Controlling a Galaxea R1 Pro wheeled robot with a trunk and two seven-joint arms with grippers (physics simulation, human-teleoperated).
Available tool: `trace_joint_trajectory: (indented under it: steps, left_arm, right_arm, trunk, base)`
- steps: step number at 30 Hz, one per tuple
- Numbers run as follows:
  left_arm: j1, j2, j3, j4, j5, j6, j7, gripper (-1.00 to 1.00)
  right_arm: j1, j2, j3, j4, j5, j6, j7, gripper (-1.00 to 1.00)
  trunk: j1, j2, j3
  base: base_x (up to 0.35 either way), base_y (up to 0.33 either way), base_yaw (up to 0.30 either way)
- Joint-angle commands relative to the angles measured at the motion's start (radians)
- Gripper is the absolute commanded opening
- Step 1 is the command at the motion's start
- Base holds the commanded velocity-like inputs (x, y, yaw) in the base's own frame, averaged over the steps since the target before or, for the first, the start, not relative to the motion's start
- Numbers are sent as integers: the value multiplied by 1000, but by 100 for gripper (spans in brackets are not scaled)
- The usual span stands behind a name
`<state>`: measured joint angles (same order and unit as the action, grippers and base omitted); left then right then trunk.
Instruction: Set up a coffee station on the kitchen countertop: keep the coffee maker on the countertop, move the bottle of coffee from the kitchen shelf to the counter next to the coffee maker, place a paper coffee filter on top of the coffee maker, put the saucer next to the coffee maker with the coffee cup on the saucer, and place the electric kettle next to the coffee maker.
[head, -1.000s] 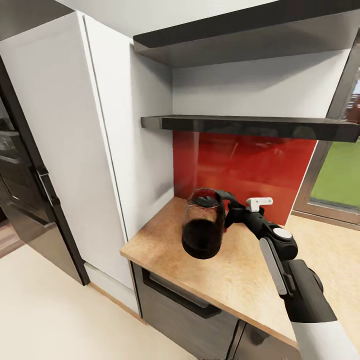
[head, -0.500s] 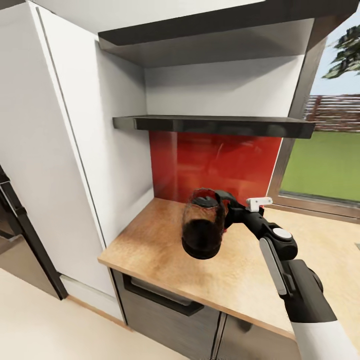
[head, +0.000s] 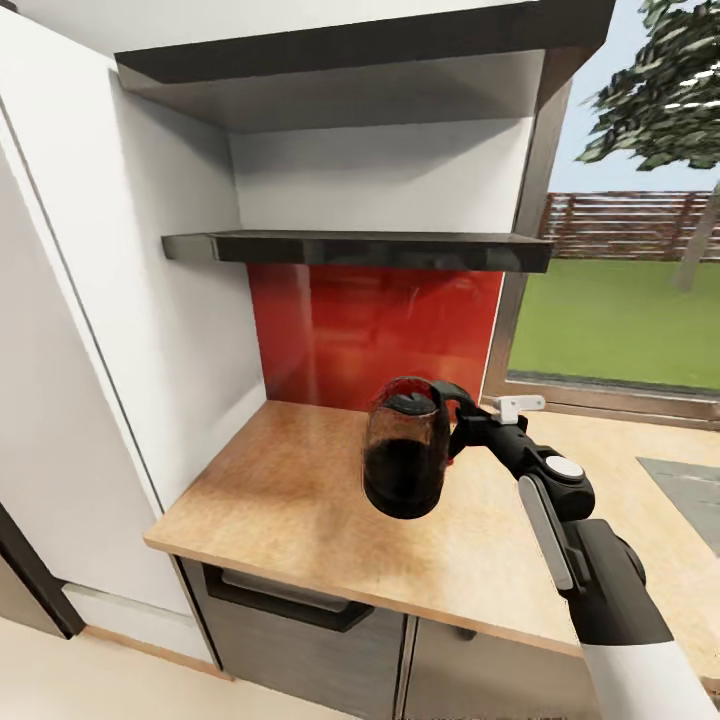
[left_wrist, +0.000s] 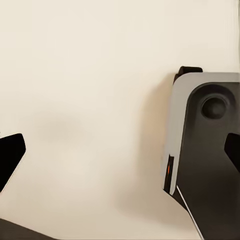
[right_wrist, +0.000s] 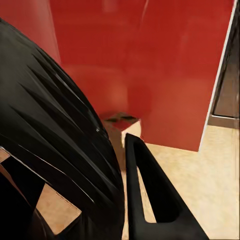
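Gripping the black curved handle, the right gripper (head: 462, 425) is seen clamped on the electric kettle (head: 405, 460), which is held upright in the air above the kitchen countertop (head: 290, 500). The kettle's rounded glass body is filled in its lower half with dark contents, and its dark lid is visible at the top. Relative to the kettle, the red backsplash (head: 375, 325) is set behind it, and the kitchen shelf (head: 350, 247) is mounted higher on the wall, above the backsplash. A second, thicker dark shelf (head: 340, 60) is fixed above that one. Grey cabinets (head: 300, 625) are found below the countertop, and a tall white cabinet panel (head: 110, 330) stands beside the kettle, at the countertop's end. A window (head: 620, 290) showing grass and a fence is set on the kettle's other side.

In the right wrist view, the ribbed black handle (right_wrist: 55, 150) is seen close up beside one dark finger (right_wrist: 150, 200), with the backsplash and countertop beyond it.

In the left wrist view, the left gripper (left_wrist: 117, 152) is pointed at a pale floor (left_wrist: 90, 90), its dark fingertips (left_wrist: 9, 155) set wide apart with nothing between them; the grey and black shape (left_wrist: 205, 140) beside it is possibly part of the robot's base.
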<state>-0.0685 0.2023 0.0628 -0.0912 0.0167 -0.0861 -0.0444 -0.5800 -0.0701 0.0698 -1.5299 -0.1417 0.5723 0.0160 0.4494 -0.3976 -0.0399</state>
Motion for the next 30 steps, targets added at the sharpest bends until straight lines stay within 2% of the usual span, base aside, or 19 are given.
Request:
trace_joint_trajectory:
  steps: [1,30]
  left_arm:
    - [-1,0,6,1,1,-3,-5,100]
    - [-1,0,6,2,2,-3,-5,100]
  right_arm:
    - [-1,0,1,-1,-7,5,-1,-100]
    - [-1,0,1,-1,-7,5,-1,-100]
  trunk:
    - [1,-2,-2]
    - [1,-2,-1]
  base:
    - [0,0,-278]
    - [0,0,-293]
